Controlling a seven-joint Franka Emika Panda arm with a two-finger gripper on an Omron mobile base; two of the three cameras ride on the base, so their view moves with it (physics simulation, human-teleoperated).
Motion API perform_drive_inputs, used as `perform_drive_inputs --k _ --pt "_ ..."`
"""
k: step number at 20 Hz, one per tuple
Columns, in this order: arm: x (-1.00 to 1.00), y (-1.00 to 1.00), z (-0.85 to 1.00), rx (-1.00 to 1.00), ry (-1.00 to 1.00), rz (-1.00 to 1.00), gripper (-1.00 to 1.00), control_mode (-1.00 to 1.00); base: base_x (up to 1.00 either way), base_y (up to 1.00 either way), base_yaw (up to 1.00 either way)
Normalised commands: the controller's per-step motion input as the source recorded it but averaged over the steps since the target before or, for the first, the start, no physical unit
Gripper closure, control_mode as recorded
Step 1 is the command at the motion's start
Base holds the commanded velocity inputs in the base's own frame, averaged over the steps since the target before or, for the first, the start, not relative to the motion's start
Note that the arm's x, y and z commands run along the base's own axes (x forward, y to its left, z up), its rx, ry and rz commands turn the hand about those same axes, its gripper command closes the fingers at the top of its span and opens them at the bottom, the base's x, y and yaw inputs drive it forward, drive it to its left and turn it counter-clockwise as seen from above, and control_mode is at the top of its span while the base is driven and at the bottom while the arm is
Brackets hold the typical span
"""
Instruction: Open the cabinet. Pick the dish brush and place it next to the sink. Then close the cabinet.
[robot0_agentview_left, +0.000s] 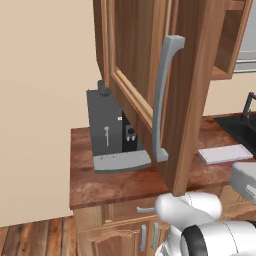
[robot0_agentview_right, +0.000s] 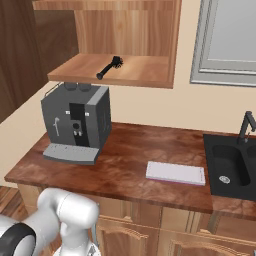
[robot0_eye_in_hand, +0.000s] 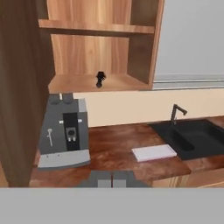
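Reddish-brown wooden wall cabinet door (robot0_agentview_left: 150, 75) swung open — exposes small black dish brush (robot0_agentview_right: 110, 67) on shelf; hand (robot0_eye_in_hand: 113, 178) clenched, empty.

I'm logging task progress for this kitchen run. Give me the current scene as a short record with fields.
cabinet door: swung open, long grey bar handle facing the left base camera
dish brush: black, lying on the cabinet's lower shelf
sink: dark basin with black faucet, at the counter's right end
coffee machine: grey, on the counter below the cabinet
white flat pad: on the counter between coffee machine and sink
gripper: fingertips close together at the bottom of the hand view, holding nothing
progress: cabinet opened; brush not yet picked
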Motion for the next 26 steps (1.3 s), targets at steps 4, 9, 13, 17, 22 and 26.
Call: perform_drive_inputs --k 4,9,13,17,22,26 --pt "0.46 -0.84 0.25 0.0 0.05 0.0 1.0 -1.0 0.0 0.0 0.0" --pt "0.74 -0.62 0.01 0.0 0.02 0.05 1.0 -1.0 0.0 0.0 0.0" --pt "0.66 -0.23 0.0 0.0 0.01 0.01 1.0 -1.0 0.0 0.0 0.0" --pt "0.6 -0.06 -0.14 0.0 0.0 0.0 1.0 -1.0 0.0 0.0 0.0" --pt "0.48 0.03 -0.36 0.01 -0.1 0.01 1.0 -1.0 0.0 0.0 0.0" --pt "0.09 0.0 -0.19 0.03 -0.12 0.11 1.0 -1.0 0.0 0.0 0.0"
